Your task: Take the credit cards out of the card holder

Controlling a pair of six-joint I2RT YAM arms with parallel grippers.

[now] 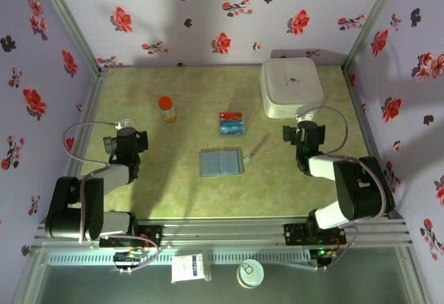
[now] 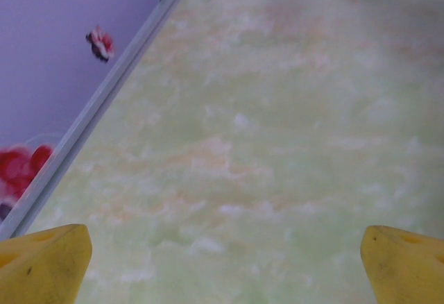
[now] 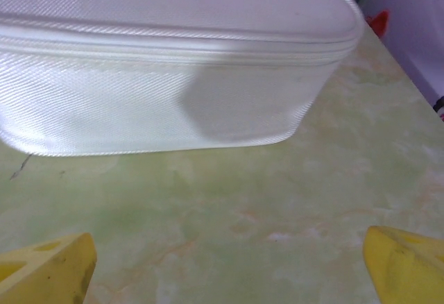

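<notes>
Slate-blue flat bifold card holder (image 1: 222, 162) is lying open mid-bench on the green marbled bench (image 1: 173, 193). Small red-orange and light blue credit cards (image 1: 231, 123) are lying together just beyond it, not touching it. Left pincer (image 1: 130, 132) and right pincer (image 1: 304, 122) are both gaping wide, holding nothing, with the right one facing a large white square box (image 3: 173, 75).

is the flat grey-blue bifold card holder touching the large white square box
No, the grey-blue card holder lies at the middle of the green table, apart from the white square box.
</notes>
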